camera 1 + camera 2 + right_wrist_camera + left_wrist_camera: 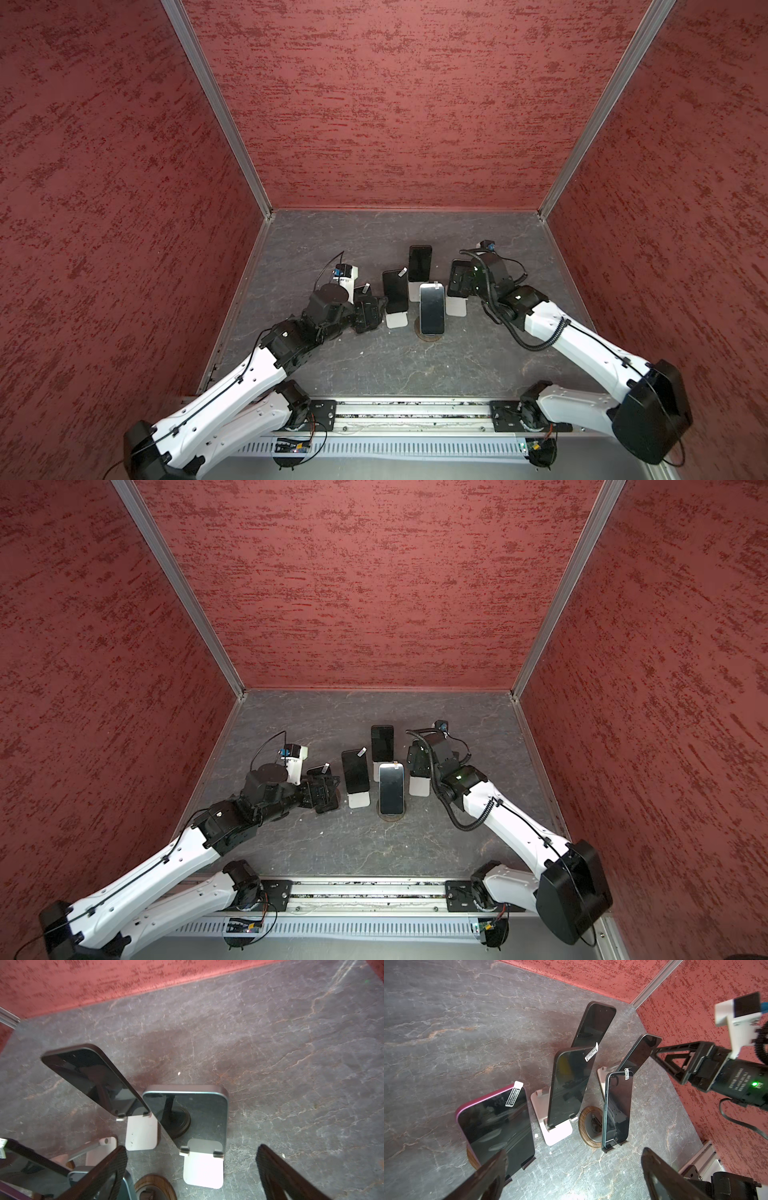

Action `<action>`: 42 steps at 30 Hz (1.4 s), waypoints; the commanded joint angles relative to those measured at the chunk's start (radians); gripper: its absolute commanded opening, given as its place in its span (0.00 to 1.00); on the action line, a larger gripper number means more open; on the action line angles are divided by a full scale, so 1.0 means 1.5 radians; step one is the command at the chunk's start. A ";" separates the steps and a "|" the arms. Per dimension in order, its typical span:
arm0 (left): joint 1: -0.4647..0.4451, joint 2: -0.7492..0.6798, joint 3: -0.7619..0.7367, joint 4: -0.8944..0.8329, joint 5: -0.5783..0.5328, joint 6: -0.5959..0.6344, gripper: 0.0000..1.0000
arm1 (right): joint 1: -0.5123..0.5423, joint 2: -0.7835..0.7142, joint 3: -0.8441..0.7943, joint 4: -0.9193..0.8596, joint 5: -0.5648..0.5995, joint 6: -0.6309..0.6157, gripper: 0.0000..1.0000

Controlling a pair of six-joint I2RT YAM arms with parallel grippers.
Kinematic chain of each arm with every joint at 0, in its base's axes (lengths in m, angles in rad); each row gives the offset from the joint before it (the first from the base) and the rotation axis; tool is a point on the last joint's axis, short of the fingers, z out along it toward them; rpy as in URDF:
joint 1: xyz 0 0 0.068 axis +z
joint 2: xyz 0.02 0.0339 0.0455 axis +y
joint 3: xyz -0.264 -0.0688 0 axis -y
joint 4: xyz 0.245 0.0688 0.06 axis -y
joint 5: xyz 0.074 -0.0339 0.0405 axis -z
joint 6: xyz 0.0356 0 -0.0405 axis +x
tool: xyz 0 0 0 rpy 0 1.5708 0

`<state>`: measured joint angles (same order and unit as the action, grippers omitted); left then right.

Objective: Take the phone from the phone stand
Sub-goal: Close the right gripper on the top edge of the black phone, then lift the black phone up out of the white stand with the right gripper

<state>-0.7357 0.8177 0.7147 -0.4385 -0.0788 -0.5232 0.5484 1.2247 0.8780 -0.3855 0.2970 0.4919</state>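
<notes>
Phones (431, 307) lean back on stands (397, 321), caught by small front hooks (184, 1150), so the left arm (249, 382) and right arm (582, 345) flank the row, jaws spread wide and empty.

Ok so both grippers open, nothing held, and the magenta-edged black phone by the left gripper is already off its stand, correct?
No: the magenta-edged black phone sits hooked on its wooden-based stand, as the left wrist view shows. Left gripper and right gripper are open, nothing held.
</notes>
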 commanded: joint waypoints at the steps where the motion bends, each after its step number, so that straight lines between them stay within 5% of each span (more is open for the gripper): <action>1: -0.009 0.012 0.017 0.030 -0.019 0.015 0.99 | 0.004 0.016 0.027 0.008 0.005 -0.015 0.99; 26: -0.025 0.057 0.028 0.054 -0.049 0.042 1.00 | 0.004 0.113 0.018 0.107 0.082 -0.015 0.99; 42: -0.025 0.065 0.031 0.061 -0.054 0.046 0.99 | 0.004 0.145 0.005 0.142 0.085 -0.011 0.89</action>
<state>-0.7689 0.9127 0.7334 -0.3801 -0.1440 -0.4736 0.5484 1.4292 0.8871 -0.2001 0.3977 0.4591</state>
